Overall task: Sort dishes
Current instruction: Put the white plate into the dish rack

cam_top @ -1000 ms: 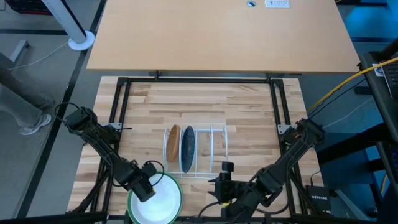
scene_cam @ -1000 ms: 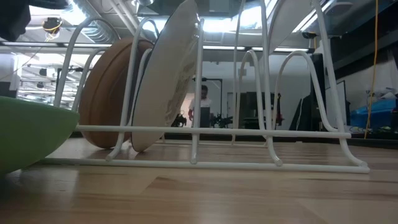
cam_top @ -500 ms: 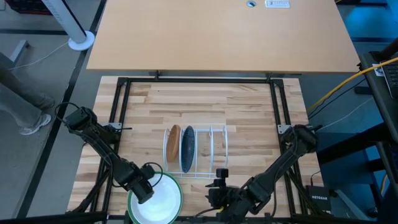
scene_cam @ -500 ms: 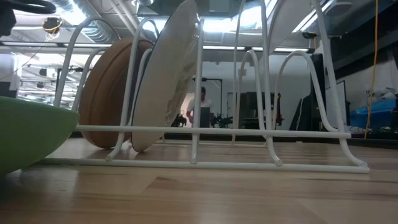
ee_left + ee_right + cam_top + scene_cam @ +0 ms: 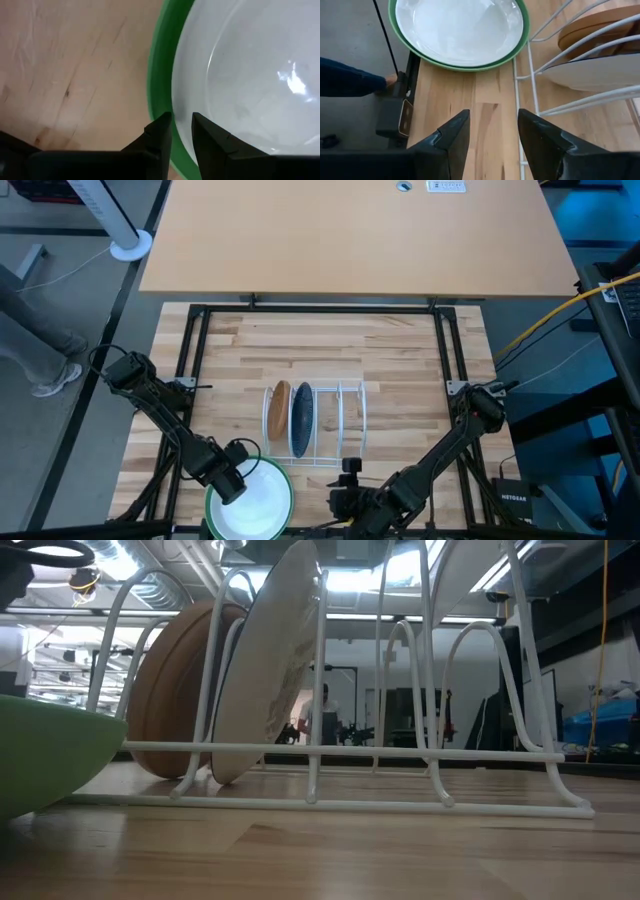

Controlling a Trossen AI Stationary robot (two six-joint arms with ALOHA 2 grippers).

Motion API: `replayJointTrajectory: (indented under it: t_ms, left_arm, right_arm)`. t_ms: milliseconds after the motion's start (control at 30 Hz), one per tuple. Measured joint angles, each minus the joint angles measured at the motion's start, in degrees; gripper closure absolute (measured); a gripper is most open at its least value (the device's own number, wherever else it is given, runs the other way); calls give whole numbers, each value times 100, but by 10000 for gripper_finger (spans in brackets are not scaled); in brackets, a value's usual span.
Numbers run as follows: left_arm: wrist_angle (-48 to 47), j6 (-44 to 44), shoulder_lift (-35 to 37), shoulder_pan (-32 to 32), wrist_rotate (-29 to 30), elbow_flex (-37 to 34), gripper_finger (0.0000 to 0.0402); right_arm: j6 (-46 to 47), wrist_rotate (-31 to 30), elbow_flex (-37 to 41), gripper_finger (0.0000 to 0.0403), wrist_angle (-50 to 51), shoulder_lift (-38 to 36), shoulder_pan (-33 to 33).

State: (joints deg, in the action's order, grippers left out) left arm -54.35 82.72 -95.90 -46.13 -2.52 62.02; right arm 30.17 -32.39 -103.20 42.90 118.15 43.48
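The wooden desk (image 5: 400, 370) fills the middle of the high view, with the white wire rack (image 5: 312, 423) standing just below its centre. In the rack's left slots the tan-brown plate (image 5: 280, 408) and the dark blue plate (image 5: 302, 418) stand on edge, side by side; the slots to their right hold nothing. At the lower left of the high view the white plate (image 5: 252, 502) lies nested inside the green plate (image 5: 282, 474) at the desk's near edge. The left claw (image 5: 181, 131) sits over that stack's rim, its fingers nearly together around the edge of the white plate. The right claw (image 5: 494, 131), at the bottom centre of the high view, hangs open over bare wood between the stack and the rack.
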Motion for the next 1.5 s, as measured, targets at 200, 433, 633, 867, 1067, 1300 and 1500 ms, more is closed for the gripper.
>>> replayJointTrajectory:
  t_ms: [200,433,633,867,1067,1300,1500]
  left_arm:
    - [22,0,-17,0,56,0,335]
    - [668,15,-20,-2,146,-267,335]
    - [793,77,-20,-2,148,-343,335]
    - [832,73,-20,-2,152,-345,335]
    - [861,71,-20,-2,152,-345,335]
    - [1081,74,-20,4,148,-347,335]
    - [1160,85,-20,4,148,-345,335]
  right_arm:
    - [-129,-89,-4,233,-712,206,-11]
    - [-495,-45,-2,233,-1711,759,-48]
    - [-516,534,-2,233,-2325,1135,-234]
    - [-522,1133,0,233,-2858,1492,-530]
    - [-518,1424,2,233,-3025,1609,-738]
    - [-520,1426,1,233,-3092,1627,-946]
    - [-762,1610,0,233,-3016,1687,-935]
